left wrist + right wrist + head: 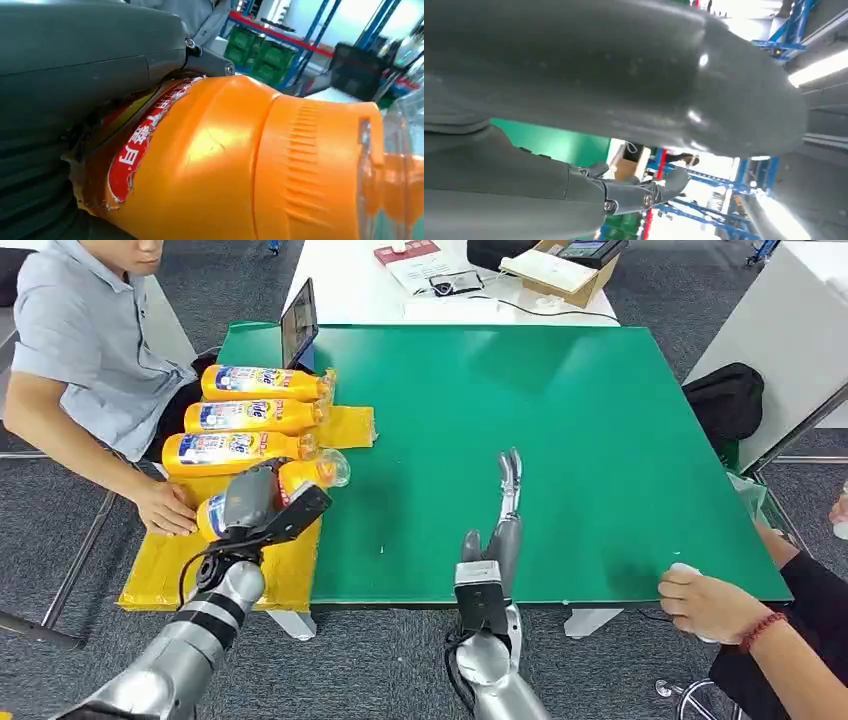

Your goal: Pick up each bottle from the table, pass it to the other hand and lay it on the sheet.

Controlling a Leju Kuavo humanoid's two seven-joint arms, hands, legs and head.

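Left hand (262, 508) grips an orange bottle (300, 478) over the yellow sheet (170, 565) at the green bench's (600, 440) left edge, beside three laid bottles (250, 415). I see broad bare green around my right hand (505, 505), released, fingers straight, well apart from the bottle.

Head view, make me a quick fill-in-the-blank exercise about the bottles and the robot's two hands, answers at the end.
1. The number of orange bottles already lying in a row on the yellow sheet is ____.
2. The orange bottle with the clear cap is held by the robot's ____ hand.
3. The right hand, fingers stretched out and apart, holds ____.
4. The table top under the right hand is coloured ____.

Missing words: three; left; nothing; green
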